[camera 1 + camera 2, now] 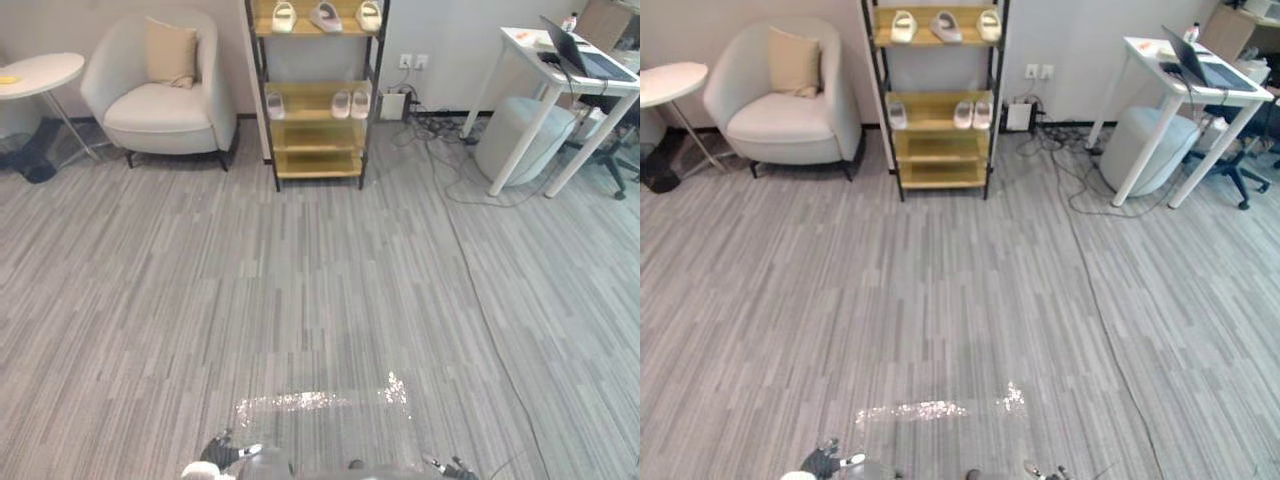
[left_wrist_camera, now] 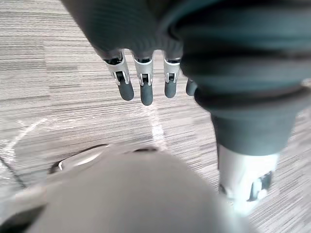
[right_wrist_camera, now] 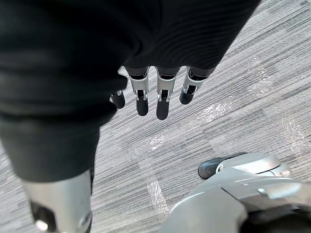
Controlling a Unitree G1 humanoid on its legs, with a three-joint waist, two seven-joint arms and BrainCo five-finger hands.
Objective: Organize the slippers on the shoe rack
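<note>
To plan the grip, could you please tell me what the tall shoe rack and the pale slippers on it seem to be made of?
Black-framed shoe rack: thin matte posts, likely painted metal; smooth yellowish shelves, probably wood or laminate. Pale cream slippers: matte, one-piece look suggests moulded foam or rubber, though too distant to confirm.

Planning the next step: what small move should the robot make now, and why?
Probably step forward toward the shoe rack: it stands far across the floor, and both the left hand and right hand hang open, holding nothing, out of reach of the slippers.
</note>
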